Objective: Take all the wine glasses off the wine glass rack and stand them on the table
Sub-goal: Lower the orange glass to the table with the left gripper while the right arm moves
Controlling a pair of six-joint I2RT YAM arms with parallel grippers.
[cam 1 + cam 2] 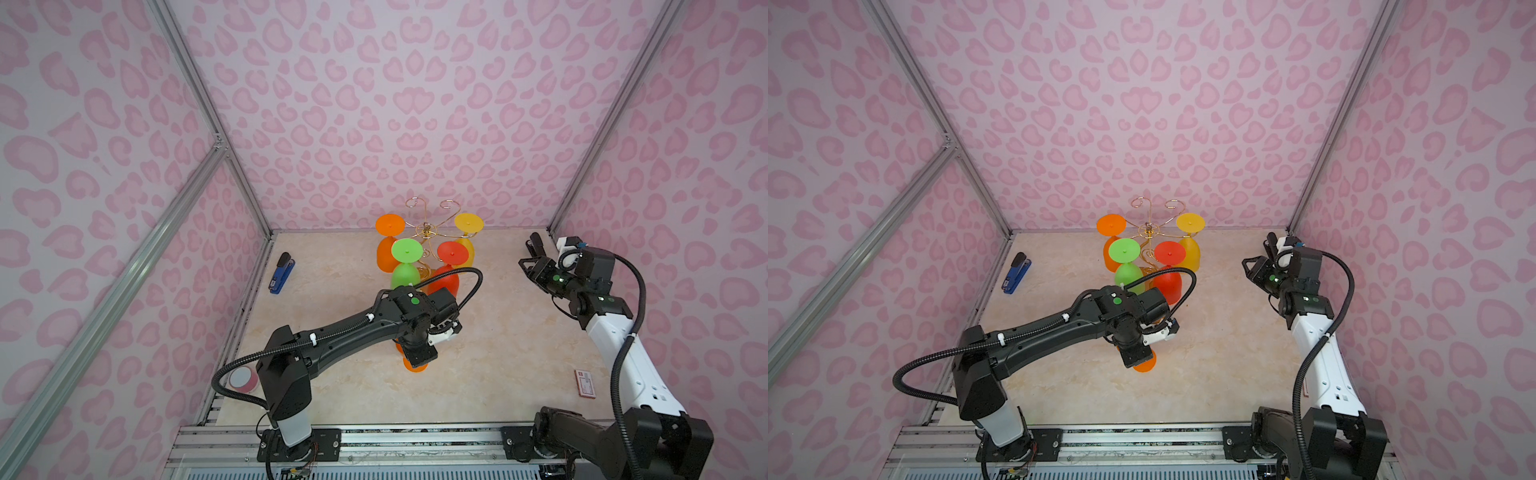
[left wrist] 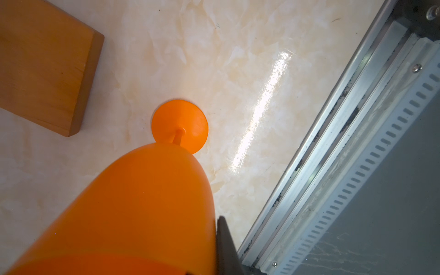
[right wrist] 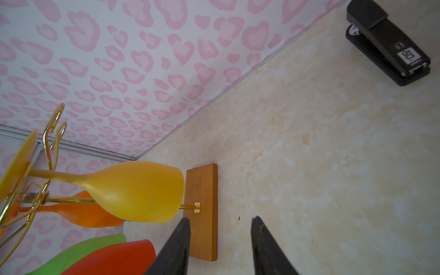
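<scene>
Cream marble-look tabletop (image 1: pixel 332 386), glossy, with a glare streak. Pink heart-spot walls (image 1: pixel 415 104) on three sides, alu rail (image 1: pixel 374 436) at 6 o'clock. Wine glass rack (image 1: pixel 427 227) at 12 o'clock by the back wall. Hung orange glass (image 1: pixel 390 224), green glass (image 1: pixel 407 250), red glass (image 1: pixel 452 252) and yellow glass (image 1: pixel 468 222) hang foot-up. Wine glass (image 2: pixel 154 202), orange, is off the rack near table ctr, foot on the surface. Left gripper (image 1: pixel 417 360) is over it: one finger (image 2: pixel 226 242) against the bowl, the other hidden, bowl wall clamped between them. Right gripper (image 3: pixel 220 219) at 3 o'clock, fingers apart, empty. Blue stapler (image 1: pixel 281 274) at 10 o'clock.
</scene>
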